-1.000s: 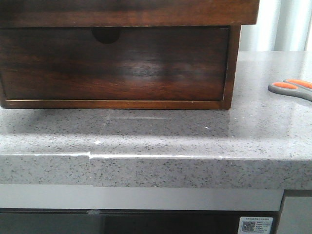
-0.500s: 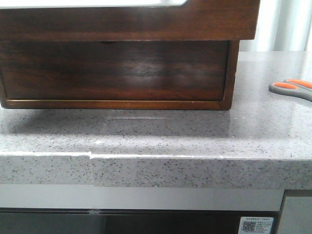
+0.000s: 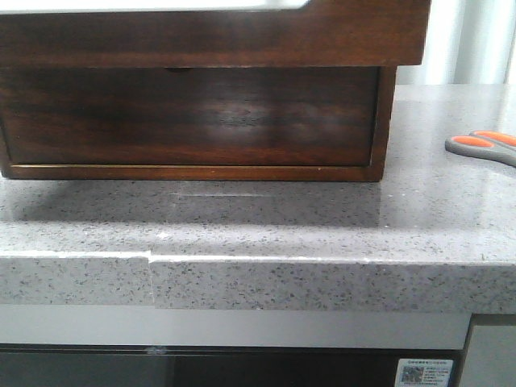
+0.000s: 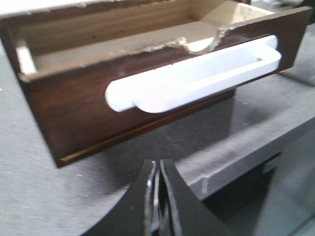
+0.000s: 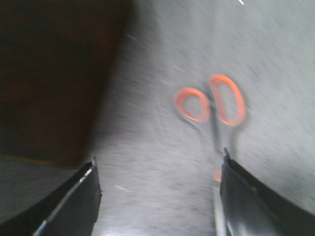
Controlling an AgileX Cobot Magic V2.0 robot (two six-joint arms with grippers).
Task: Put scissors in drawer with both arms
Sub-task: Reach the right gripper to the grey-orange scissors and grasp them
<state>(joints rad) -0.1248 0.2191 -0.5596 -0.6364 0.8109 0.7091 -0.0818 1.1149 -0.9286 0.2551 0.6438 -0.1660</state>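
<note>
Right wrist view: scissors (image 5: 211, 110) lie flat on the grey counter (image 3: 266, 226), right of the cabinet (image 3: 193, 121), untouched. Right gripper (image 5: 157, 196) hangs above, fingers wide apart; blades sit near one finger, so an off-centre close could skid them. Drawer (image 4: 152, 93) is pulled open; left gripper (image 4: 157, 196) is near it, fingers together, holding nothing.

scissors (image 3: 487, 146) cut off at front view's edge, blades unseen.
</note>
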